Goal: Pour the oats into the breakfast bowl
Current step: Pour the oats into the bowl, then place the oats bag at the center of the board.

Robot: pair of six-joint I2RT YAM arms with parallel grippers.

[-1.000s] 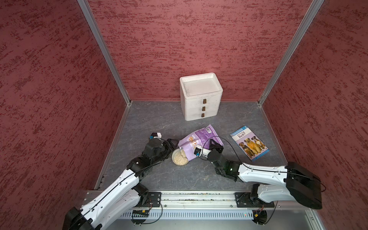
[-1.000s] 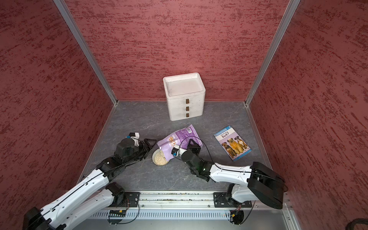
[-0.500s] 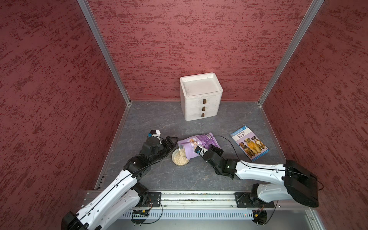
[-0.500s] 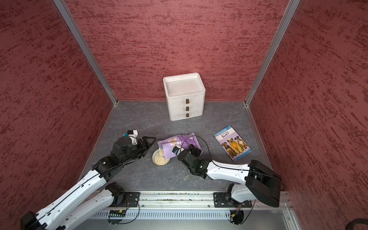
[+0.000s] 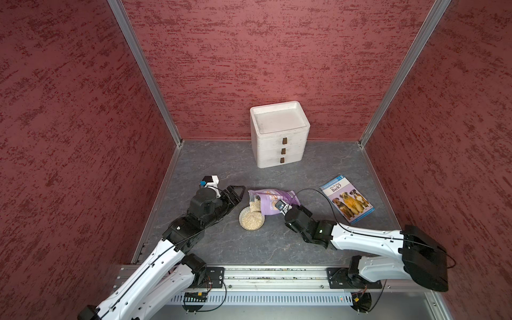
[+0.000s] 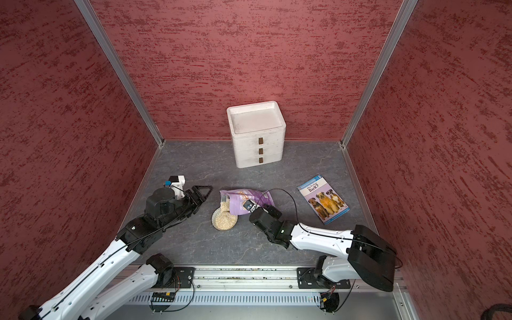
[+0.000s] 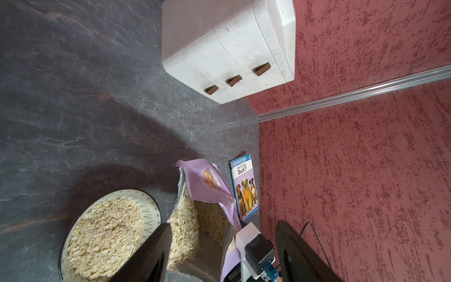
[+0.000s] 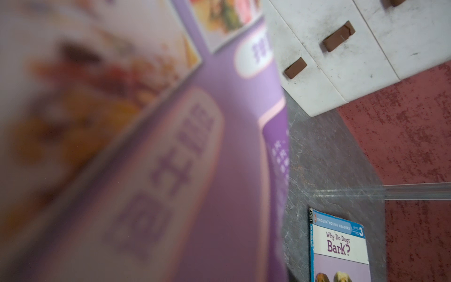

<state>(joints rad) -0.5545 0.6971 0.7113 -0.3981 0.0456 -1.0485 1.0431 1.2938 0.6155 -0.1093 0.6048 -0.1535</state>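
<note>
The tips of my right gripper (image 5: 288, 207) hide behind the pouch (image 5: 270, 202); close up it blurs (print smeared), and the book (image 8: 339, 246) runs off-frame.

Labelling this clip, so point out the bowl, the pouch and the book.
bowl (image 7: 151, 214): left wrist view, patterned inner wall.
pouch (image 5: 266, 205): in a top view, purple face.
book (image 5: 347, 199): in a top view, middle of the cover.

Lilac pouch (image 5: 266, 206) with food photographs; pale beige oats (image 5: 251, 220); whitish bowl (image 7: 149, 213), green triangle-patterned rim. White drawer box (image 5: 268, 144), brown handles; grey veined tabletop (image 5: 221, 166).
</note>
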